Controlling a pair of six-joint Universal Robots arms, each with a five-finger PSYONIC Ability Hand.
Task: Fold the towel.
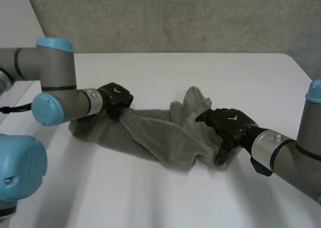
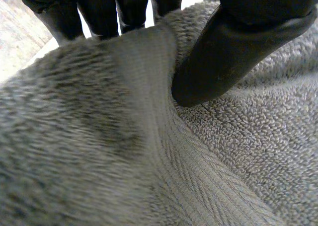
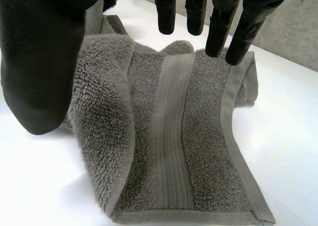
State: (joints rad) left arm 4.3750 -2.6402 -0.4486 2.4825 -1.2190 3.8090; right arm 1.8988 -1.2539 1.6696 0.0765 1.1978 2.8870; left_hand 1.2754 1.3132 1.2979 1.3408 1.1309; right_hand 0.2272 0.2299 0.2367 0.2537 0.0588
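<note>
left hand (image 2: 241,37) pinches towel (image 1: 155,135), right hand (image 3: 39,57) splayed above its end.

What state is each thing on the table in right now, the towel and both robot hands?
towel: bunched and wrinkled, not yet folded, lying across the table between the hands.
left hand: shut, thumb and fingers pinching a ridge of the towel at its left end.
right hand: open, fingers straight over the towel's right end, thumb held apart.
</note>
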